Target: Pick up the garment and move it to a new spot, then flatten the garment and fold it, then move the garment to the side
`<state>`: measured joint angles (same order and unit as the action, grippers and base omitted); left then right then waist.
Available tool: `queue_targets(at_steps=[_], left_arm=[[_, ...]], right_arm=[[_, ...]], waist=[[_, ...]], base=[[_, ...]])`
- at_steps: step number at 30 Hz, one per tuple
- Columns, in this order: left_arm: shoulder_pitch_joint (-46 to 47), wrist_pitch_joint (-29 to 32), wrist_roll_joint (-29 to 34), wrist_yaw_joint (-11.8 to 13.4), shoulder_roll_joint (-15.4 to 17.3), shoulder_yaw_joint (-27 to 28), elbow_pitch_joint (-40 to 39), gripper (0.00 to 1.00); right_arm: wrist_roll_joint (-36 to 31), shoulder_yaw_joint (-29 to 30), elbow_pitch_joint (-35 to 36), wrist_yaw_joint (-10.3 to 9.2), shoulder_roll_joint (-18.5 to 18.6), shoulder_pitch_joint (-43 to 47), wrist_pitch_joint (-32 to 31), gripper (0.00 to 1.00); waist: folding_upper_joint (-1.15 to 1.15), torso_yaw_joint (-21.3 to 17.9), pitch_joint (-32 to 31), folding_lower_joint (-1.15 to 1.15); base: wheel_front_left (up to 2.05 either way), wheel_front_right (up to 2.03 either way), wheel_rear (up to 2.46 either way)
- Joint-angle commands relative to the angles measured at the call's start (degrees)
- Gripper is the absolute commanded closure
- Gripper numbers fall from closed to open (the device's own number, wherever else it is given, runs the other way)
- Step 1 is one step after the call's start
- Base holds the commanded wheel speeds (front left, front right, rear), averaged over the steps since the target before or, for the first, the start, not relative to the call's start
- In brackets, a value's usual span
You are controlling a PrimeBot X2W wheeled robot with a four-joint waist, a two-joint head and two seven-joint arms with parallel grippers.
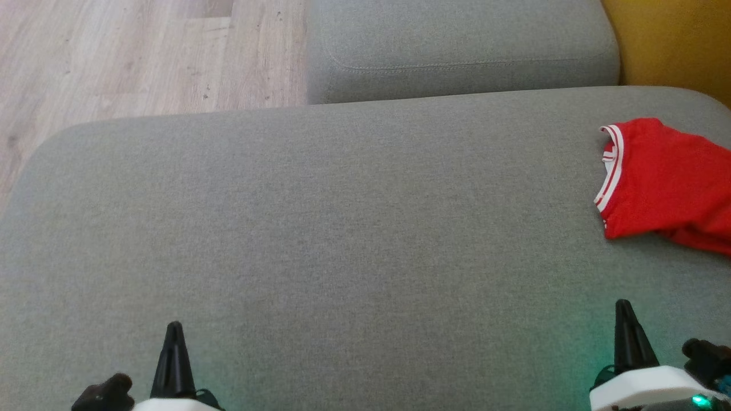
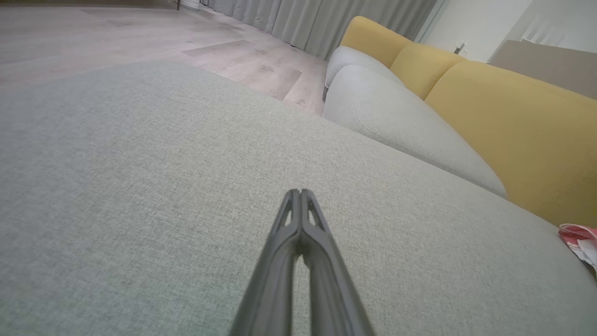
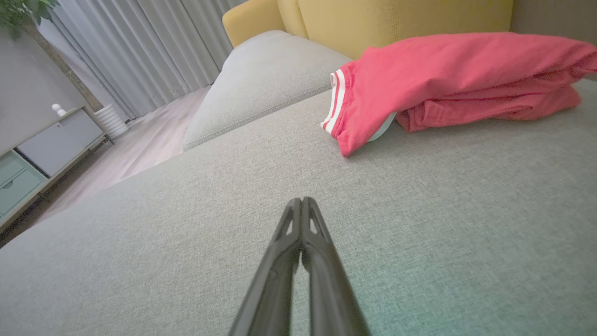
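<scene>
This is a home living room. A wide grey fabric sofa seat (image 1: 320,228) adjoins a second grey cushion (image 1: 457,45), with 3 mustard-yellow backrests (image 2: 513,130) behind them. Pale wood-look flooring (image 1: 143,51) runs to floor-length grey curtains (image 3: 154,51). A low sideboard (image 3: 51,140) with pale green drawers stands by the wall, a white ornament (image 3: 58,109) on its top, beside a leafy houseplant (image 3: 23,11).

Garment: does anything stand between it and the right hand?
Nothing visible does. Bare grey cushion lies between the shut right hand and the garment, which rests ahead of it and a little to the right in the right wrist view.
</scene>
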<state>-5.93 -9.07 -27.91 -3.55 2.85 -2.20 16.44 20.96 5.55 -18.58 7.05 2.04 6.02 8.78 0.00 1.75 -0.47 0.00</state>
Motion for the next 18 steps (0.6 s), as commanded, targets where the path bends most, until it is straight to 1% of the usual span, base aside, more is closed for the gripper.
queue_targets(at_steps=[1, 18], left_arm=[[2.67, 0.27, -1.87, -0.26, 0.06, 1.09, -1.84, 1.00], [4.30, 2.91, -12.62, -0.89, 0.05, 2.41, -1.93, 1.00]], right_arm=[[2.16, -0.06, 2.07, 0.11, 0.28, -3.14, -0.40, 1.00], [14.06, 0.12, 2.50, 0.17, 0.38, -4.70, -2.97, 1.00]], waist=[[0.00, -0.03, 0.01, 0.00], [0.00, -0.32, 0.12, 0.00]], base=[[0.00, 0.00, 0.00], [0.00, 0.00, 0.00]])
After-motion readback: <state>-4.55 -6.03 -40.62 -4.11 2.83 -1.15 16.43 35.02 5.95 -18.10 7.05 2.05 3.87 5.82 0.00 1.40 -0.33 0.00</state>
